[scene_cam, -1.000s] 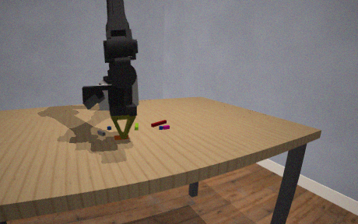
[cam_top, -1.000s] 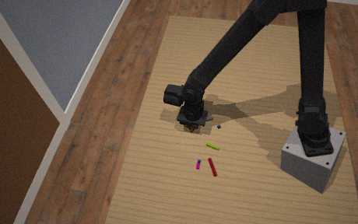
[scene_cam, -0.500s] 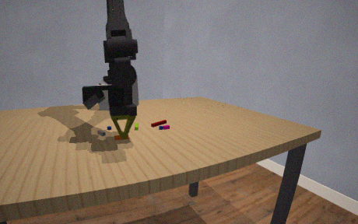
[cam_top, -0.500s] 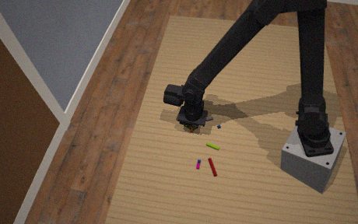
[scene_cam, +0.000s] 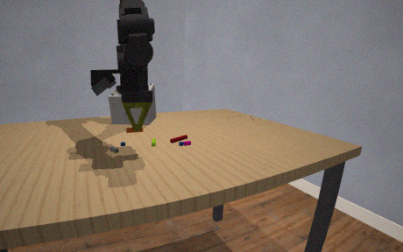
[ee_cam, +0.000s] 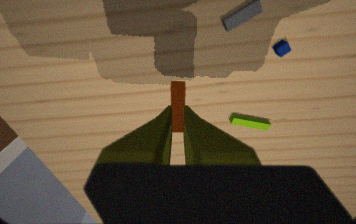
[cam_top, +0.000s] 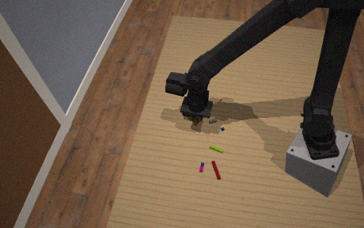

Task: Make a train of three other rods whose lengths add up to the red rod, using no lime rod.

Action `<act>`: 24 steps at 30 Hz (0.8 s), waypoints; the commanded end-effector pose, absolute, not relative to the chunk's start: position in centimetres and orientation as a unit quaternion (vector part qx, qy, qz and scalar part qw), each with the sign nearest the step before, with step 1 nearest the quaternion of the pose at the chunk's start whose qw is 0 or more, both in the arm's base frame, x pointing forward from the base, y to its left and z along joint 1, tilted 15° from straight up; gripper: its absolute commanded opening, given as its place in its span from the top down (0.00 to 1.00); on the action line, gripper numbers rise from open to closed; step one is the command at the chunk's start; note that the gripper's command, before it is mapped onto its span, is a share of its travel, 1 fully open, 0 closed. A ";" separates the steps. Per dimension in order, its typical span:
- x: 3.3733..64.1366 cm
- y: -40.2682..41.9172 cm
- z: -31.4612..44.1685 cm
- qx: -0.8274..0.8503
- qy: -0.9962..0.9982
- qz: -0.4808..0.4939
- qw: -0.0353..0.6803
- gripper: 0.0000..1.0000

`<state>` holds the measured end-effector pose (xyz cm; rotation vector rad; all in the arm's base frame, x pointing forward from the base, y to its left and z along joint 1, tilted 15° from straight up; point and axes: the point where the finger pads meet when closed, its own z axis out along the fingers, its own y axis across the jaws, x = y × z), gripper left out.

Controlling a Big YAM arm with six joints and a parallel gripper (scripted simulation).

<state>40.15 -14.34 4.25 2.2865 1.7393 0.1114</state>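
I hold the orange rod (cam_top: 195,122) (scene_cam: 132,130) (ee_cam: 178,107) clamped in the fingers (cam_top: 194,118) (scene_cam: 137,129) above the desk (cam_top: 158,190) (scene_cam: 245,166) (ee_cam: 60,100). Misaligned lowering could knock the magenta rod (cam_top: 201,169) (scene_cam: 187,143) away from the blue rod (cam_top: 202,164) (scene_cam: 181,143) beside it.

orange rod (ee_cam: 178,106) between the gripper's fingertips

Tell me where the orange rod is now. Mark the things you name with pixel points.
The orange rod (cam_top: 195,123) (ee_cam: 178,107) is between the fingers (scene_cam: 139,120), above the table; in the wrist view it lies left of the lime rod (ee_cam: 250,123).
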 end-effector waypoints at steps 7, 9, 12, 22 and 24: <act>40.2 -13.3 7.8 0.788 0.601 0.036 0.130 0.96; 39.7 -13.2 7.6 0.788 0.602 0.033 0.125 0.96; 39.9 -13.3 7.6 0.787 0.603 0.035 0.129 0.96; 40.5 -10.1 6.9 0.784 0.606 0.036 0.130 0.96; 40.5 -8.4 6.6 0.783 0.608 0.034 0.128 0.96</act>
